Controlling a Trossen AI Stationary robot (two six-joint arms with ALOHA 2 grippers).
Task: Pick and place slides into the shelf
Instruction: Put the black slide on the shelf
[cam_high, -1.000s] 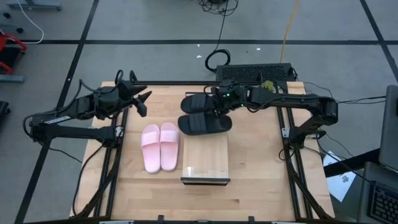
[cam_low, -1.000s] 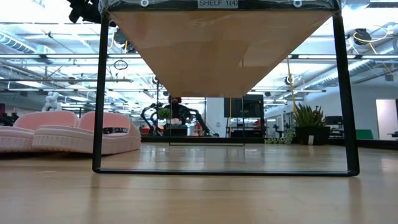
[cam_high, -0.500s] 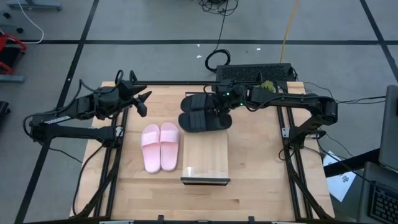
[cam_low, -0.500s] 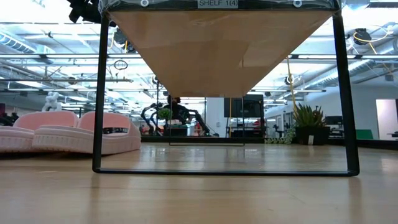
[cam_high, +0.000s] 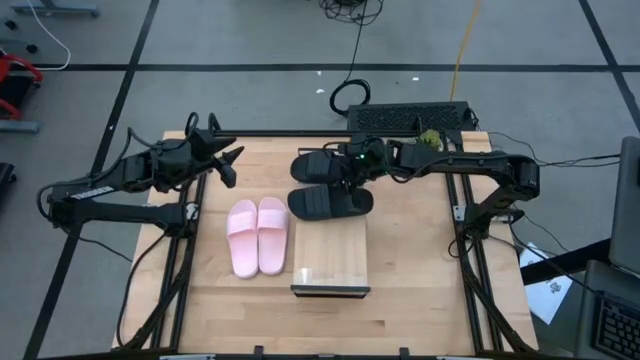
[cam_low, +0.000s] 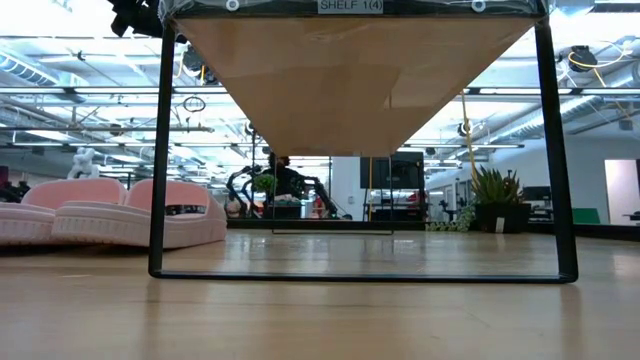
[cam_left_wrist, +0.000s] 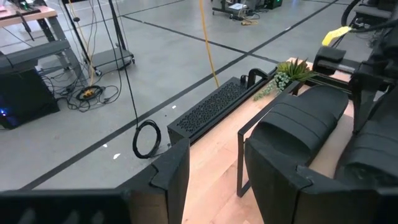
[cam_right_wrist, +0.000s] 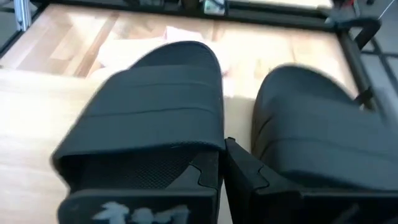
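Observation:
Two black slides lie side by side near the table's far edge, the far one (cam_high: 320, 162) and the near one (cam_high: 330, 203). My right gripper (cam_high: 349, 170) is low between them with its fingers shut; in the right wrist view the gripper (cam_right_wrist: 225, 157) has the near slide (cam_right_wrist: 149, 112) on one side and the far slide (cam_right_wrist: 311, 137) on the other. Two pale pink slides (cam_high: 258, 236) rest sole-down left of the shelf (cam_high: 331, 250). My left gripper (cam_high: 226, 165) hovers open at the far left, touching nothing. My right gripper comes in slanting down from the table's right, its shut fingertips wedged in the gap between the two black slides. One finger (cam_right_wrist: 205, 177) lies against the side of the near slide's strap (cam_right_wrist: 214, 134). Both slides stay sole-down on top of the shelf. I cannot tell whether it touches the far slide.
The shelf's dark metal frame (cam_low: 160, 150) stands at the table's near middle, its wood panel (cam_low: 350, 80) overhead in the low view. A black perforated box (cam_high: 410, 117) and a green plant (cam_high: 430, 135) sit at the far edge. Bare wood lies right of the shelf.
My right gripper has moved a little down, deeper between the two black slides. The near black slide has slid slightly toward the near edge. The left arm has kept still.

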